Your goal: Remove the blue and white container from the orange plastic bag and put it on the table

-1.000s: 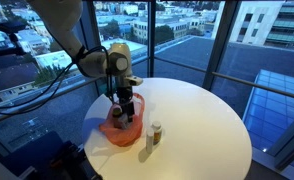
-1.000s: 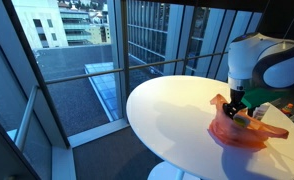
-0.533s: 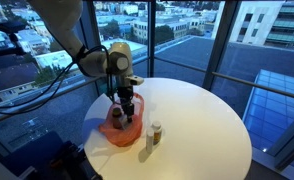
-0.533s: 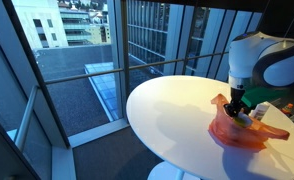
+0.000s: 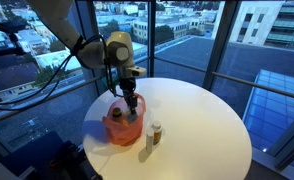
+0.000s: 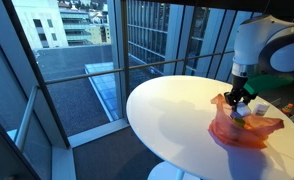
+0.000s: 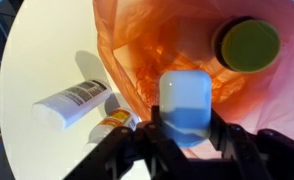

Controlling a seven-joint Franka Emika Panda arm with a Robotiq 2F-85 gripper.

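Observation:
The orange plastic bag (image 5: 122, 128) lies open near the edge of the round white table (image 5: 199, 120); it also shows as the orange plastic bag (image 6: 243, 131) and the orange plastic bag (image 7: 152, 45). In the wrist view the blue and white container (image 7: 185, 100) stands upright between the black fingers of my gripper (image 7: 185, 128), which is shut on it, just over the bag's mouth. In both exterior views the gripper (image 5: 132, 103) (image 6: 238, 105) hangs a little above the bag. The container's lower part hangs below the fingers.
A jar with a green lid (image 7: 250, 45) sits inside the bag. Beside the bag on the table lie a white tube (image 7: 72, 102) and a small orange-labelled bottle (image 7: 119, 121), seen also as the small bottle (image 5: 155, 131). Glass walls with railings surround the table.
The gripper has closed on the container inside the bag and risen, drawing it up to the bag's mouth. The bag's side has been pulled up slightly.

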